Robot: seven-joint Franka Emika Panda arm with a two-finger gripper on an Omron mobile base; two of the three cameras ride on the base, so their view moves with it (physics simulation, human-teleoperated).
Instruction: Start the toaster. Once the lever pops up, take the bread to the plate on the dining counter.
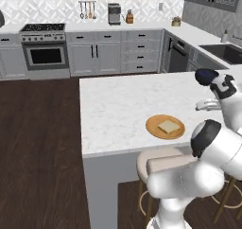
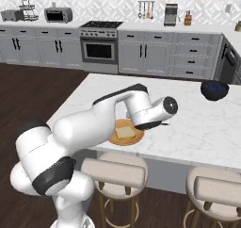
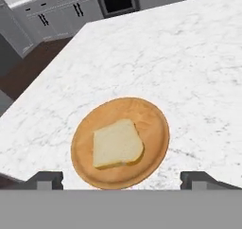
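The bread [image 3: 116,143], a small pale-tan slice, lies flat on the round orange-tan plate [image 3: 151,114], a little left of its middle. The plate [image 1: 153,129] sits near the front edge of the white marble dining counter [image 1: 113,105]; bread [image 1: 168,127] and plate [image 2: 114,138] also appear in both base views. My gripper [image 3: 122,180] hovers open above the plate's near rim, its two dark fingertips [image 3: 45,179] spread wide with nothing between them. In the base views the hand hangs just right of the plate. A grey boxy toaster [image 2: 12,15] stands on the far back worktop.
A dark blue bowl [image 2: 214,89] rests on the counter to the right of the hand. Padded stools [image 2: 120,171] stand under the counter's front edge. An oven [image 1: 45,53] and grey cabinets [image 1: 113,53] line the back wall, with a sink [image 1: 227,52] at the right.
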